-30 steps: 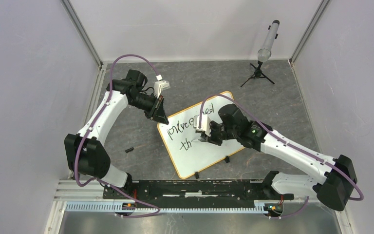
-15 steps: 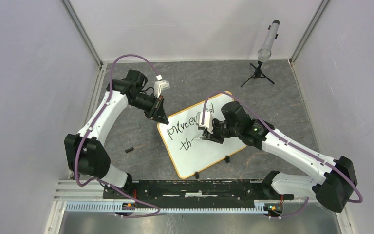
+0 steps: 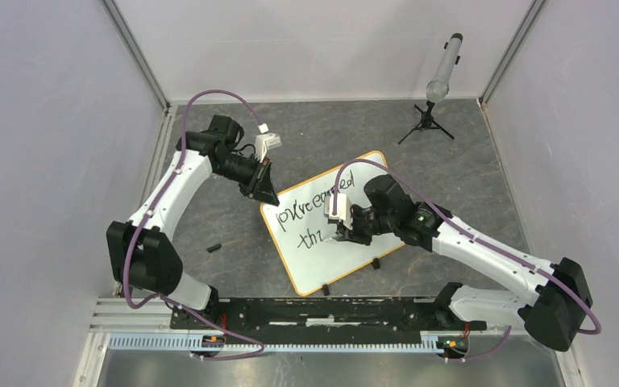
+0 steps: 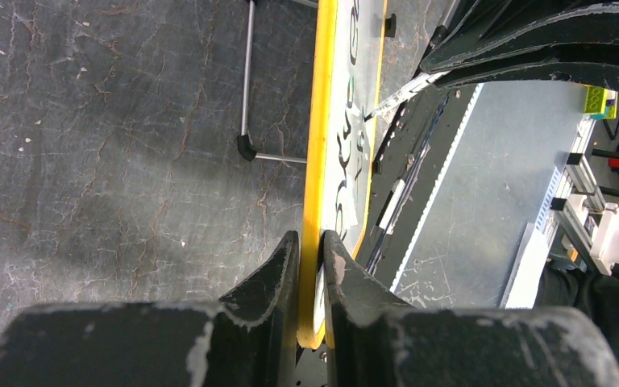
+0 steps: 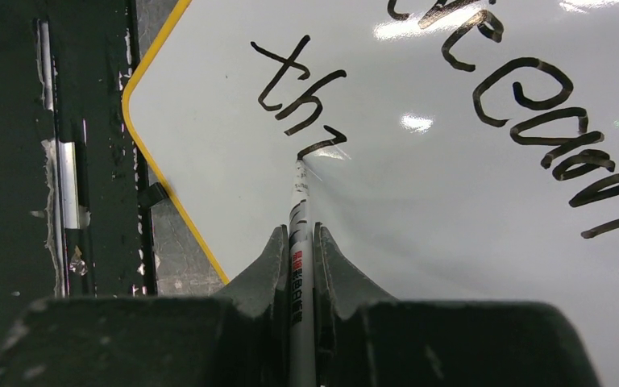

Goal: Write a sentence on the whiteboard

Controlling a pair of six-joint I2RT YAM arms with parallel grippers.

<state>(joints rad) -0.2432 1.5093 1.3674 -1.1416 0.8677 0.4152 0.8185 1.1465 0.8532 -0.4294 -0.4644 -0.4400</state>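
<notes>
The whiteboard (image 3: 334,258) lies tilted on the grey table, white with an orange-yellow frame. My left gripper (image 3: 267,198) is shut on its far-left corner; the left wrist view shows the frame (image 4: 320,145) pinched between the jaws of the left gripper (image 4: 311,239). My right gripper (image 3: 342,232) is shut on a white marker (image 5: 300,201), its tip touching the board (image 5: 451,210). The sentence (image 3: 314,205) is black scrawl in two lines; the second line (image 5: 298,89) reads "th" plus a fresh short stroke at the tip.
A small black cap-like piece (image 3: 213,247) lies on the table left of the board. A tripod with a grey tube (image 3: 442,76) stands at the back right. A black rail (image 3: 322,313) runs along the near edge. Two black clip feet (image 3: 376,263) sit on the board's near edge.
My right gripper has shifted slightly right and nearer along the second line, and a new stroke has appeared after "th". The left arm and board have not moved.
</notes>
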